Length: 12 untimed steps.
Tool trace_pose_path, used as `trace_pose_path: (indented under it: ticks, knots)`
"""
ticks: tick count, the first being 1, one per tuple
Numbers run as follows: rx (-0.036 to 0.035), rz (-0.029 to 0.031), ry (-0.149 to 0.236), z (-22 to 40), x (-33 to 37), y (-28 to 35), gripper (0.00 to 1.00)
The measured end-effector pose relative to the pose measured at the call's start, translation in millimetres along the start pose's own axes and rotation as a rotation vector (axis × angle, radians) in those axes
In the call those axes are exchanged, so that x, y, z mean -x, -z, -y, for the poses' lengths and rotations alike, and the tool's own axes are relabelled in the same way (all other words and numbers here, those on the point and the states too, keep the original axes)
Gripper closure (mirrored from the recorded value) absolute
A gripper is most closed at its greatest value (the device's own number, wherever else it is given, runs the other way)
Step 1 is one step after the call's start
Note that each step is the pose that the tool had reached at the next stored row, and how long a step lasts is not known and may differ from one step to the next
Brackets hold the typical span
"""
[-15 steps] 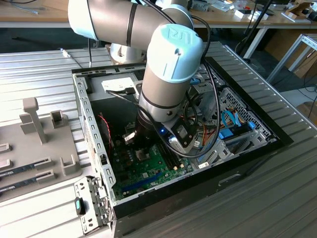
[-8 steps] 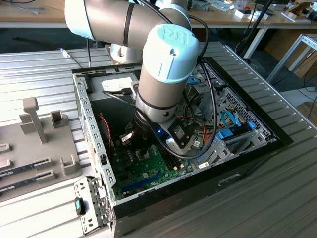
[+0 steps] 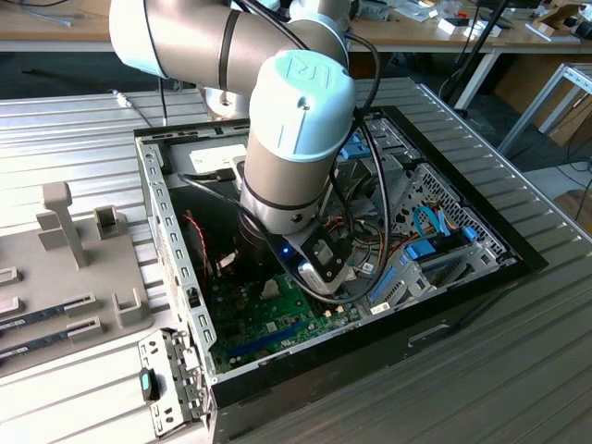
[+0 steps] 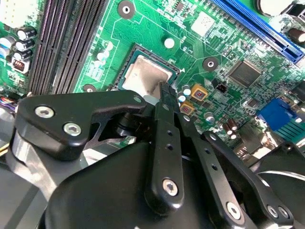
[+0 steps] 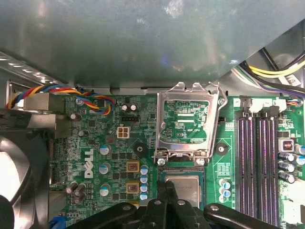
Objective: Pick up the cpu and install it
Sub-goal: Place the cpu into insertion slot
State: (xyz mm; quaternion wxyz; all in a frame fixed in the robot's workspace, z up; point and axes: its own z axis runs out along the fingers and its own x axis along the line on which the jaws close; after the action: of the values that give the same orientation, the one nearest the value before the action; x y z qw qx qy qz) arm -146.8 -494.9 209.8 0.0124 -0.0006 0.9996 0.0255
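the cpu [image 4: 145, 76] sits in its motherboard [image 4: 209, 43] socket, the closed gripper [image 4: 164, 90] touching its edge

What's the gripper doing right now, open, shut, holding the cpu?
Gripper: fingers drawn together at the edge of the cpu, which sits in the socket on the motherboard; whether it grips the chip cannot be told.

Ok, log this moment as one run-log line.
gripper: fingertips together at cpu's edge | cpu: sitting in motherboard socket | retention frame: flipped open
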Motion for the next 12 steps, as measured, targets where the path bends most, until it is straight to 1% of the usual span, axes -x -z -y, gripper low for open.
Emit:
trace_pose_path:
  ticks: [12]
  knots:
    - [-0.0001,-0.0001,0.000,0.2,-0.2,-4.3,0.89]
